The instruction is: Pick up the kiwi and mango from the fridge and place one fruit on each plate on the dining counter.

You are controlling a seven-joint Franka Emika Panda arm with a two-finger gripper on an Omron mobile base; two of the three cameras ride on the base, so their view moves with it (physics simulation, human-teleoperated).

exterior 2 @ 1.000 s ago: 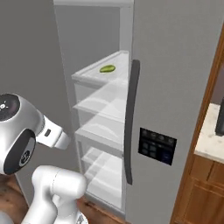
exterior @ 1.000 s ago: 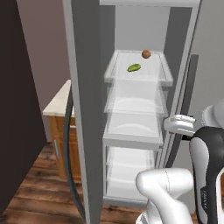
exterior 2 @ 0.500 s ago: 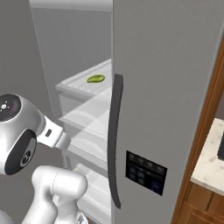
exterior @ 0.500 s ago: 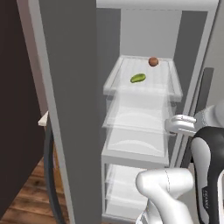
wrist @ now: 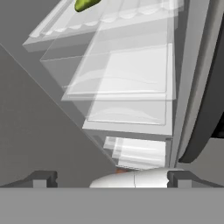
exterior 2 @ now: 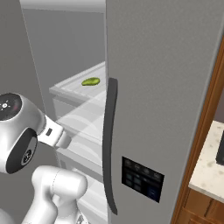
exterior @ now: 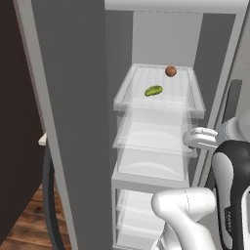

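We note the fridge (exterior 2: 166, 87) skin as matt grey steel w/ a glossy dark handle (exterior 2: 110, 144). Shelves (exterior: 158, 122) look like clear, smooth plastic. Mango (exterior: 153, 91) is smooth, slightly shiny; kiwi (exterior: 170, 71) dull brown. Floor (exterior: 24, 224) reads as dark wood planks.

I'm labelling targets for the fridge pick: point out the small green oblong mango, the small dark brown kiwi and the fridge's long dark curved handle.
green oblong mango (exterior: 153, 91), left base view, middle of fruit.
dark brown kiwi (exterior: 170, 71), left base view, centre.
long dark curved handle (exterior 2: 110, 144), right base view, mid-length.
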